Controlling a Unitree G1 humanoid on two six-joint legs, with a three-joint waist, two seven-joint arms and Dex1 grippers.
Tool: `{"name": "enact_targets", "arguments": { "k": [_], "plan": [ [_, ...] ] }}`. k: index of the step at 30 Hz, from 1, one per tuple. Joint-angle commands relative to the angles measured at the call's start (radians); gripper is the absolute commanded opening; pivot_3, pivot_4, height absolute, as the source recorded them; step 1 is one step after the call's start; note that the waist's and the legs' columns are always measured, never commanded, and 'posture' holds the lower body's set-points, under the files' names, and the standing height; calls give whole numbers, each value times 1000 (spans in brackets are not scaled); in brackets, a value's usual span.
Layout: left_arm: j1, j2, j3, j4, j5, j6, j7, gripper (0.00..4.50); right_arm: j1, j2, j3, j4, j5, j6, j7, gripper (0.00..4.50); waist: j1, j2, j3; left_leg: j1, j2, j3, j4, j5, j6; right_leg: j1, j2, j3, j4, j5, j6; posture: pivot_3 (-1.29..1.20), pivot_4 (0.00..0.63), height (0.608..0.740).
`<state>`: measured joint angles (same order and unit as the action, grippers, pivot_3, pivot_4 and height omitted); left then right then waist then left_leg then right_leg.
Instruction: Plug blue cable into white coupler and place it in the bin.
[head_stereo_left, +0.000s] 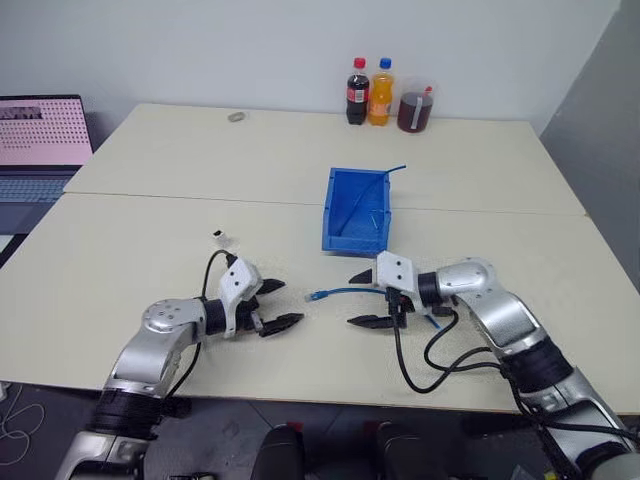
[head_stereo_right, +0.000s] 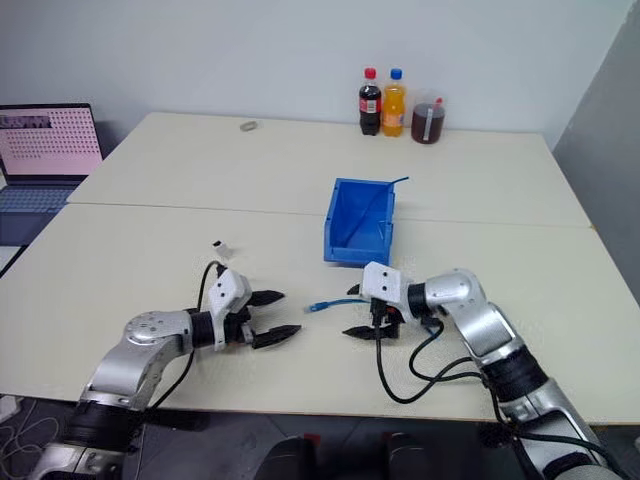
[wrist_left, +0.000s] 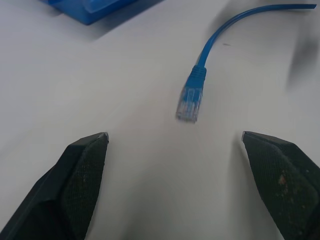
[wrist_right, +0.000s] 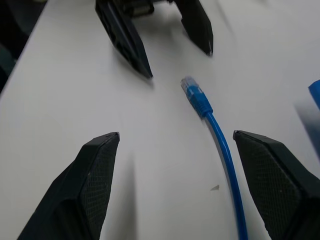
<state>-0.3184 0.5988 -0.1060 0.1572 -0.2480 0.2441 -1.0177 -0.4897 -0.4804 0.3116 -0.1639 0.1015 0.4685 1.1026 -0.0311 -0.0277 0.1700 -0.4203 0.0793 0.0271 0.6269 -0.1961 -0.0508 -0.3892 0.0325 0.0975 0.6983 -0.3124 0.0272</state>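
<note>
The blue cable's (head_stereo_left: 345, 292) plug end lies between both gaping, empty grippers, at the left gripper's (head_stereo_left: 272, 305) two o'clock. The cable runs sideways toward the right gripper (head_stereo_left: 366, 299), which is nearer.

Smooth matt cream table (head_stereo_left: 150, 250); glossy blue plastic bin (head_stereo_left: 343, 218); blue cable (wrist_left: 210, 45) with clear plastic plug; finely textured black fingers (wrist_left: 75, 185)

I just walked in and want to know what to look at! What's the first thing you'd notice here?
Two open grippers, the left gripper and the right gripper, face each other low over the pale table. Between them lies the plug end of the blue cable, held by neither. Just beyond stands the bright blue bin, and the tiny white coupler sits alone on the table near the left arm.
</note>
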Motion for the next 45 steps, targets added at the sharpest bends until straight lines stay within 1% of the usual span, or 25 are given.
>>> {"name": "enact_targets", "arguments": {
  "k": [1, 5, 8, 10, 14, 15, 16, 19, 21, 22, 24, 25, 26, 30, 32, 35, 39, 40, 43, 45],
  "plan": [
    [-59, -33, -70, 97, 79, -71, -10, 4500, 70, -17, -55, -170, 51, 116, -66, 3853, 2, 0, 0, 0, 0, 0, 0, 0, 0, 0, 0, 0, 0, 0, 0, 0, 150, 740],
    [-83, -53, -123, 132, 127, -114, -29, 4500, 127, -28, -65, -261, 71, 187, -122, 3853, 3, -1, -1, 0, 0, 0, 1, 0, 0, 1, 0, 1, 0, 0, 2, 0, 150, 740],
    [-78, -57, -146, 135, 145, -126, -50, 4024, 142, -22, -70, -293, 76, 216, -163, 3885, 2, -1, -1, 1, -1, 0, 1, 0, 0, 1, 0, 1, 0, 1, 3, 0, 150, 740],
    [-72, -55, -153, 130, 149, -125, -62, 3514, 145, -24, -69, -305, 80, 226, -180, 3885, 2, -1, -1, 1, -1, 0, 1, 0, 0, 1, 0, 1, -1, 1, 3, 0, 150, 740],
    [-62, -50, -159, 123, 155, -115, -72, 2707, 149, -29, -69, -315, 93, 236, -207, 3885, 2, -1, -2, 1, -1, 0, 1, 0, 0, 1, 0, 1, -1, 1, 4, 0, 150, 740],
    [-60, -48, -160, 122, 160, -112, -68, 2417, 151, -31, -70, -317, 97, 236, -213, 3885, 2, -1, -2, 1, -1, 0, 1, 0, 0, 1, 0, 1, -1, 1, 4, 0, 150, 740],
    [-57, -46, -161, 121, 164, -106, -67, 2279, 152, -34, -71, -319, 100, 233, -217, 3885, 2, -1, -2, 1, -1, 0, 1, 0, 0, 1, 0, 1, -1, 1, 4, 0, 150, 740],
    [-52, -44, -161, 119, 172, -107, -59, 1489, 157, -41, -71, -320, 102, 212, -222, 3885, 2, -1, -2, 1, -1, 0, 1, 0, 0, 2, 0, 1, -1, 1, 4, 0, 150, 740],
    [-49, -47, -154, 115, 171, -112, -47, 1152, 164, -47, -72, -322, 104, 198, -221, 3885, 2, -1, -2, 1, -1, 0, 1, 0, 0, 2, 0, 1, -1, 1, 4, 0, 150, 740],
    [-49, -49, -151, 114, 170, -114, -42, 818, 168, -50, -72, -324, 106, 191, -221, 3885, 2, -1, -2, 2, -1, 0, 1, 0, 0, 2, 0, 1, -1, 1, 5, 0, 150, 740],
    [-53, -54, -138, 113, 168, -134, -22, 418, 183, -57, -74, -330, 113, 182, -219, 3885, 2, -1, -2, 2, -1, 0, 1, 0, 0, 2, 0, 1, -1, 2, 5, 0, 150, 740],
    [-55, -56, -128, 107, 159, -142, -18, 287, 191, -60, -76, -335, 123, 188, -218, 3885, 2, -1, -2, 2, -1, 0, 1, 0, 0, 2, 0, 1, -1, 2, 5, 0, 150, 740],
    [-57, -58, -111, 92, 140, -145, -16, 223, 203, -55, -91, -348, 146, 203, -220, 3885, 2, -1, -2, 2, -1, 0, 1, 0, 0, 2, 0, 1, -1, 2, 5, 0, 150, 740],
    [-59, -72, -58, 20, 58, -114, -24, 226, 236, -32, -138, -380, 216, 235, -253, 3885, -1, -1, -2, 2, 0, 0, 1, 0, 0, 2, 0, 2, -1, 2, 6, 0, 150, 740],
    [-69, -85, -13, -69, -42, -14, -37, 226, 269, -10, -167, -412, 277, 265, -268, 3885, -2, -2, -1, 1, 0, 0, 1, 0, 0, 1, 0, 2, -1, 2, 6, 0, 150, 740],
    [-79, -90, 21, -144, -123, 86, -41, 226, 292, 5, -187, -439, 322, 287, -288, 3885, -2, -4, 0, -2, 0, -1, 1, 0, 0, 0, 0, 0, -1, 2, 5, 0, 150, 740],
    [-140, -118, 102, -252, -296, 254, -7, 226, 346, 99, -243, -462, 378, 252, -382, 3885, -2, -5, 1, -3, 0, -2, 1, 0, 0, 0, 0, 0, -2, 1, 5, 0, 150, 740],
    [-144, -115, 109, -269, -321, 287, -6, 226, 352, 116, -251, -463, 388, 248, -395, 3885, -2, -5, 1, -3, 0, -2, 1, 0, 0, 0, 0, 0, -2, 1, 5, 0, 150, 740],
    [-152, -104, 133, -306, -412, 397, -9, 226, 338, 171, -293, -434, 487, 322, -436, 3885, -5, -4, 1, -3, 0, -2, 1, 0, 0, 0, 0, 0, -2, 1, 5, 0, 150, 740],
    [-150, -88, 133, -324, -442, 440, -22, 226, 320, 196, -319, -406, 527, 330, -454, 3885, -11, -4, 1, -2, 0, -2, 1, 0, 0, 0, 0, 0, -2, 2, 5, 0, 150, 740]
  ]
}}
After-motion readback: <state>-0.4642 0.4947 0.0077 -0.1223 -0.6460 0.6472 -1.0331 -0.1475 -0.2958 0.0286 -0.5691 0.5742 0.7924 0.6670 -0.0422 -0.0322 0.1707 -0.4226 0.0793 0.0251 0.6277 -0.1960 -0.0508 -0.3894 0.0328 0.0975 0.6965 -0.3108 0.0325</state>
